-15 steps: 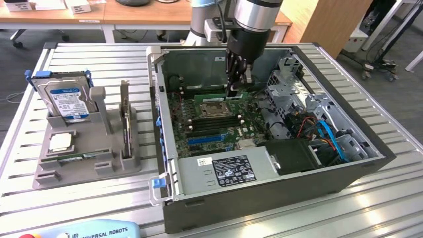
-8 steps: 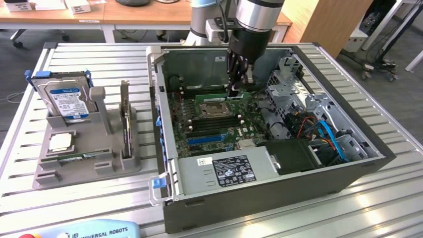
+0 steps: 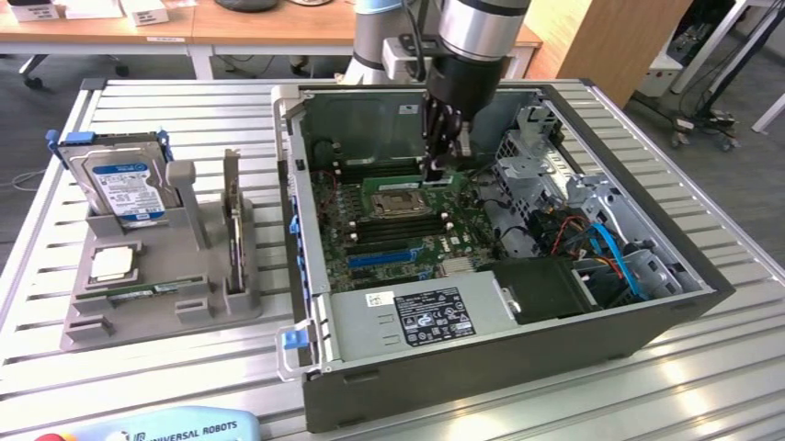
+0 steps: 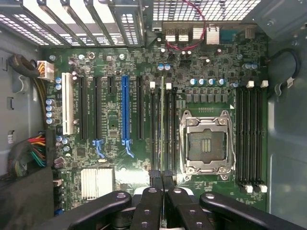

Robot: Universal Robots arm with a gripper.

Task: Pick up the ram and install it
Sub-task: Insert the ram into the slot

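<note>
The ram point(image 4: 162, 124) appears edge-on in the wrist view as a thin green strip standing over the black memory slots point(image 4: 170, 129) beside the processor socket point(image 4: 207, 146). My gripper point(image 4: 162, 179) is shut on the stick's near end, its black fingers point(image 4: 149, 201) pressed close together. In the exterior view the gripper point(image 3: 439, 170) reaches straight down into the open computer case point(image 3: 491, 367), with the ram point(image 3: 457, 178) at its tips just above the motherboard, in front of the socket point(image 3: 395, 204). I cannot tell whether the stick is seated in a slot.
A grey holder point(image 3: 160, 308) at the exterior view's left carries a silver hard drive with a blue label point(image 3: 123, 184) and a square processor chip point(image 3: 110, 265). Drive cage and blue cables point(image 3: 613, 253) crowd the case's right side. A power supply point(image 3: 417, 317) lies at the front.
</note>
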